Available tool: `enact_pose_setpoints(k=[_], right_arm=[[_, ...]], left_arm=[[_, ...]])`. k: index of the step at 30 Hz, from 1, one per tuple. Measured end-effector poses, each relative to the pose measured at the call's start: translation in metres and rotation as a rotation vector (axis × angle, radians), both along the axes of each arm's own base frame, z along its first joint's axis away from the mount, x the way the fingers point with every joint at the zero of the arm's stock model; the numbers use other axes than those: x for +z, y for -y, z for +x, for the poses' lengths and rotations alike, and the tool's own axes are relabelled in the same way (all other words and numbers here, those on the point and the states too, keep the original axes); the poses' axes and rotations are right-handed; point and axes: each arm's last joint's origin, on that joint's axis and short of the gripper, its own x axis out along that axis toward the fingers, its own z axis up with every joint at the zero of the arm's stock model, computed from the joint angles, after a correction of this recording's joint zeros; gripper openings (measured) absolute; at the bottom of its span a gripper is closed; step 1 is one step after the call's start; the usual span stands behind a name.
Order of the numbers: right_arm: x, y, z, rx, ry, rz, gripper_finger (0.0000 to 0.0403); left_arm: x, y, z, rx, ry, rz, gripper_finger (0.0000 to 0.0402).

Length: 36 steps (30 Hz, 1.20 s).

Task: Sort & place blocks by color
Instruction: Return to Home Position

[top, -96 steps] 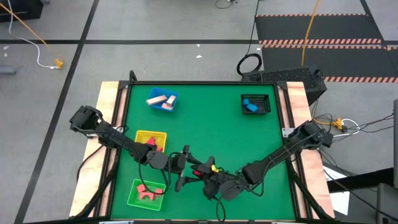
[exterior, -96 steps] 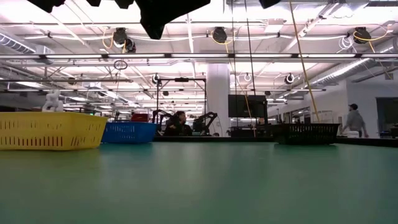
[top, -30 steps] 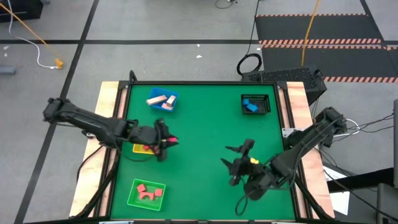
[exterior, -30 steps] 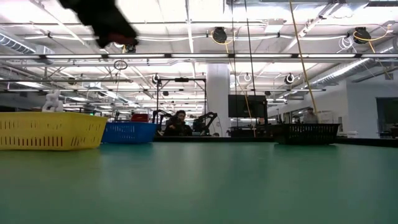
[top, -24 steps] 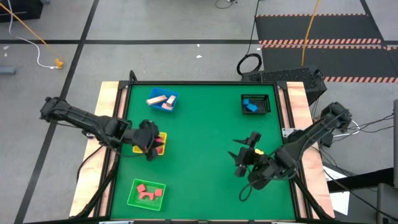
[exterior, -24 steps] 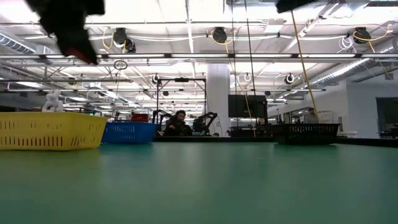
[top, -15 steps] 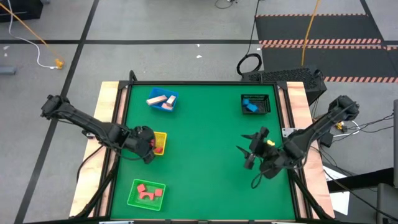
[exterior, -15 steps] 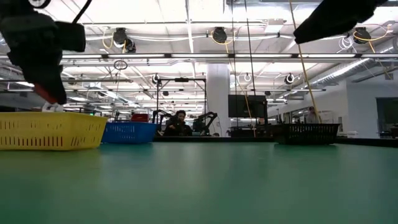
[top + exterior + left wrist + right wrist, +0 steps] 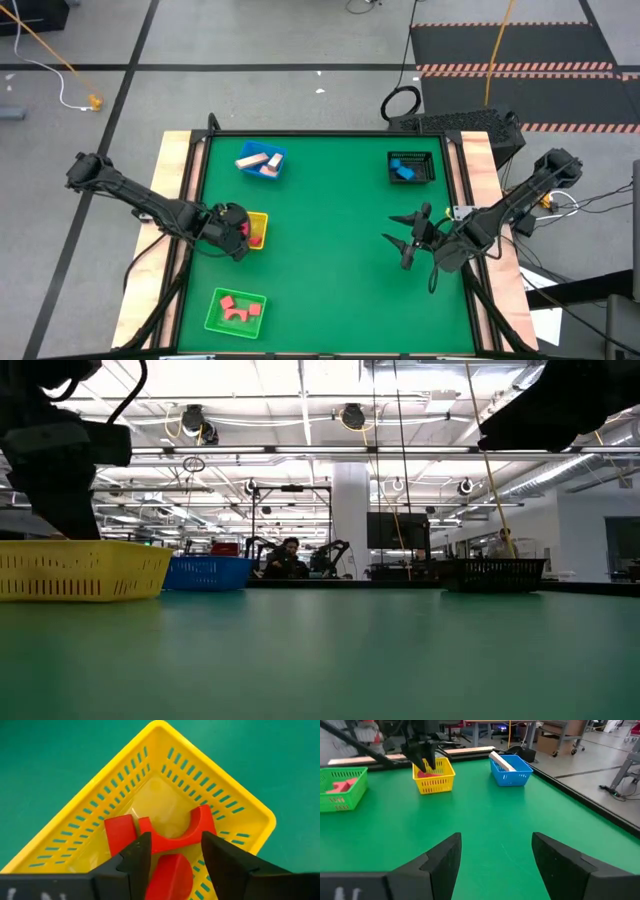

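Note:
My left gripper [image 9: 240, 232] hangs open over the yellow tray [image 9: 259, 219], fingers pointing down into it. In the left wrist view a red half-round block [image 9: 170, 875] shows between and below its fingers [image 9: 175, 840]. Beside it, a red arch block [image 9: 177, 832] and a red square block [image 9: 120, 832] lie on the tray's floor. My right gripper [image 9: 403, 245] stands open above bare green table near the right edge, nothing between its fingers [image 9: 497, 840]. My left gripper stands from above on either side of the red half-round block's curved edge [image 9: 186, 865]. A gap shows between the block and one finger [image 9: 220, 855]. Whether the other finger touches it I cannot tell.
A blue tray [image 9: 262, 161] with tan and pink blocks sits at the far left. A green tray [image 9: 236, 310] with pinkish-red blocks is at the near left. A black mesh basket [image 9: 411, 167] with blue blocks stands at the far right. Open green table lies between.
My left gripper has carried a red block toward the table's left edge to above the yellow tray, then sunk toward it; the block now shows low in the tray. My right gripper has drawn back toward the table's right and far edges.

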Motion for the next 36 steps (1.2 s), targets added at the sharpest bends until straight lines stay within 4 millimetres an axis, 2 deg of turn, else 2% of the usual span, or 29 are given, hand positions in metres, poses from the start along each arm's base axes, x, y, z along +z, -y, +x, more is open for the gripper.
enact_pose_setpoints(k=[6,13,17,20,29,36], right_arm=[[0.005,0.002,-0.003,0.002,0.046,0.03,0.0233],[0.02,0.01,-0.013,0.042,0.054,-0.06,0.0233],[0.025,0.017,-0.023,0.039,0.07,-0.049,0.0233],[0.016,0.022,-0.029,0.027,0.087,-0.007,0.0233],[-0.03,0.027,-0.037,0.026,0.177,0.064,0.0233],[-0.051,0.032,-0.044,0.042,0.253,0.085,0.0233]], left_arm=[[0.003,0.0,0.001,-0.064,-0.001,0.03,0.0179],[0.028,0.003,0.009,-0.177,0.071,0.066,0.0162],[0.045,0.001,0.004,-0.201,0.141,0.091,0.0155],[0.055,-0.004,-0.006,-0.2,0.2,0.108,0.0152],[0.079,-0.022,-0.044,-0.136,0.385,0.132,0.0152],[0.09,-0.033,-0.067,-0.098,0.504,0.167,0.0152]])
